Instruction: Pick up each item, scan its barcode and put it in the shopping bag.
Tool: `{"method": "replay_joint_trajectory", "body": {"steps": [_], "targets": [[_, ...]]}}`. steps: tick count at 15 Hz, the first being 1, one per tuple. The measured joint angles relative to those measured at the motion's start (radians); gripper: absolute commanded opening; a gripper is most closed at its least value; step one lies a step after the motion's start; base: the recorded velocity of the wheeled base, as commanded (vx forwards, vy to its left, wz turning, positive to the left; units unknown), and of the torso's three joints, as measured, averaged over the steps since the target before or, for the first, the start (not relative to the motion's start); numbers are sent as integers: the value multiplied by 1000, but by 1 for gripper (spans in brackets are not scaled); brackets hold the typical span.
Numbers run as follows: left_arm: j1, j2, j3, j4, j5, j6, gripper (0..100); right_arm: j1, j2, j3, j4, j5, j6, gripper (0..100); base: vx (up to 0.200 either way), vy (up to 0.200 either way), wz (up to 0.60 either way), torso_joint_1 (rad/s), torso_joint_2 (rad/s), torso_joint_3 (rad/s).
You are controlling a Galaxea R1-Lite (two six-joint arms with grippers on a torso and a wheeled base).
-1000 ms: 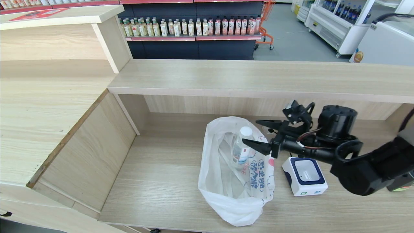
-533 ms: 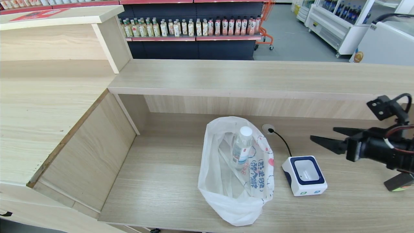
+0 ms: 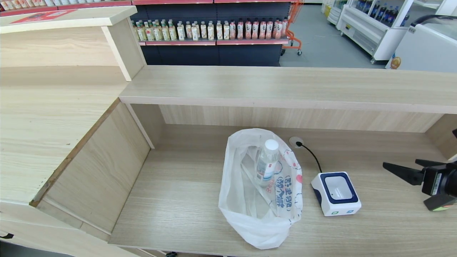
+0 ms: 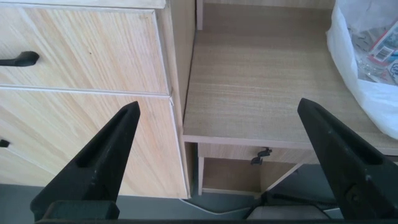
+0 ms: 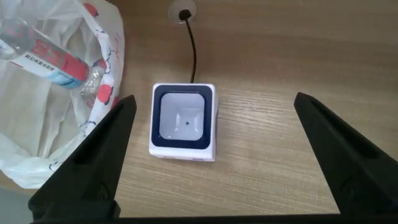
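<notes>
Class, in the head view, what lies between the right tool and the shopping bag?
The white-and-blue barcode scanner stands on the counter between the right tool and the shopping bag, apart from both. The head view shows this.

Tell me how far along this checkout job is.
Done: one clear bottle sits in the shopping bag. In hand: nothing; the right gripper is open and empty beside the barcode scanner, and the left gripper is open too, out of the head view. Left: any further item would need picking, scanning and bagging.
</notes>
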Motion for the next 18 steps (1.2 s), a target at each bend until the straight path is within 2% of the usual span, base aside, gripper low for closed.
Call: {"method": "replay_joint_trajectory", "body": {"steps": [2, 14, 18], "targets": [[0, 0, 0, 0, 0, 2, 100, -2, 0, 17, -1, 0, -2, 100, 0, 0, 0, 0, 0, 0], [0, 0, 0, 0, 0, 9, 100, -21, 37, -3, -2, -21, -33, 100, -200, -200, 0, 1, 2, 4], [0, 0, 0, 0, 0, 11, 100, -93, 145, -87, -47, -62, -118, 100, 0, -200, 0, -2, 1, 2]]}}
